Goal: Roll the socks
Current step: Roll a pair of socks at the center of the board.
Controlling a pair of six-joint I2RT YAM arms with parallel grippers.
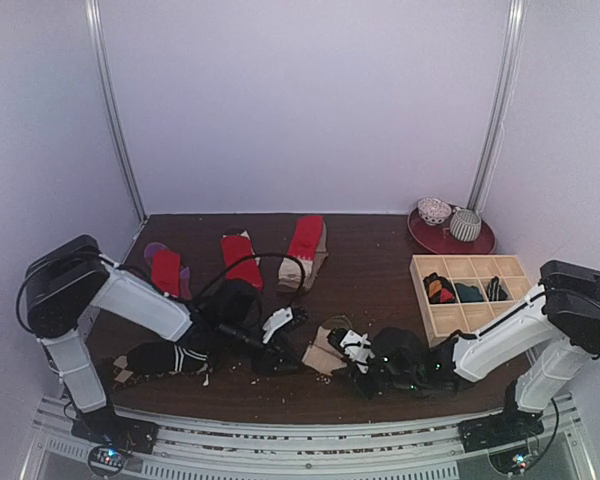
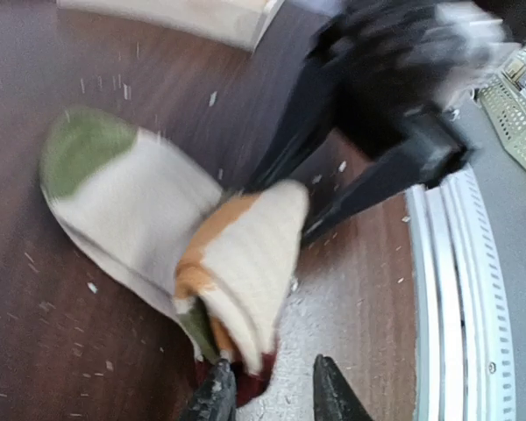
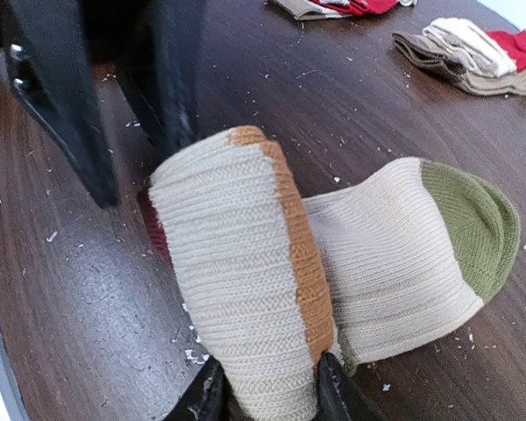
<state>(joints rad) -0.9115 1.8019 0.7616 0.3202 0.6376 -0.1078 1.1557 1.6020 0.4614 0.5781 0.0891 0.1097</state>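
Left gripper [image 2: 270, 379]: fingers apart, bare table showing between them. One finger touches the folded end of the beige sock [image 3: 237, 254]; nothing is clamped.

Black sock [image 1: 165, 358] with white stripes: lying at the front left of the table [image 1: 380, 255], near the left arm.

Red socks [image 1: 242, 258]: three in a row across the back left, well apart from both grippers.

Beige sock: front centre, between the two grippers, folded over on itself so the orange band lies on top. Green toe flat on the table.

Right gripper [image 3: 267, 379]: clamped on the folded part of the beige sock, a finger pressed to each side.

Wooden tray [image 1: 445, 318]: right side, rolled items in three back compartments.

Dark red plate [image 1: 425, 238]: back right, carrying two bowls [image 1: 465, 224].

Pale specks lie scattered over the table.
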